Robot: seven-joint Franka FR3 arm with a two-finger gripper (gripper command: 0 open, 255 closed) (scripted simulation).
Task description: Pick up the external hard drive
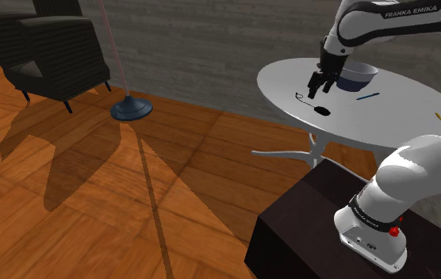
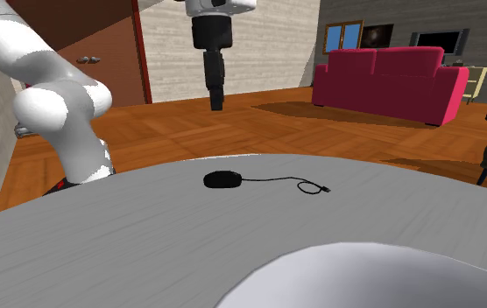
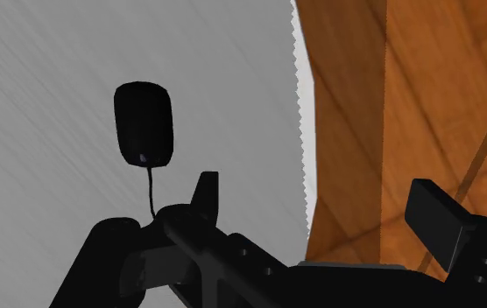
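Going across the shoulder view from its left, the round, pale grey table [image 1: 401,119] carries first the loose end of a thin black cable [image 1: 301,97], then the external hard drive [image 1: 320,109], a small, flat black slab with rounded corners lying on the tabletop near the edge that faces the stand. The all-black two-finger gripper [image 1: 319,87] hangs above it, clear of the surface. To its right sit a blue-and-white bowl [image 1: 356,75] and a slim blue pen [image 1: 367,96], both apart from the drive. In the second exterior view the gripper [image 2: 216,101] hovers well above the hard drive [image 2: 223,179], nearly in line with it, and the cable [image 2: 285,182] trails off to that view's right. In the wrist view the fingers stand wide apart with nothing between them. The hard drive [image 3: 144,122] lies outside the gap, beyond the finger [image 3: 205,197] on the table's side, with its long axis roughly square to the line between the fingers. As I judge it, the hand must shift sideways toward the drive and then descend. The jaws would then close across its narrow width.
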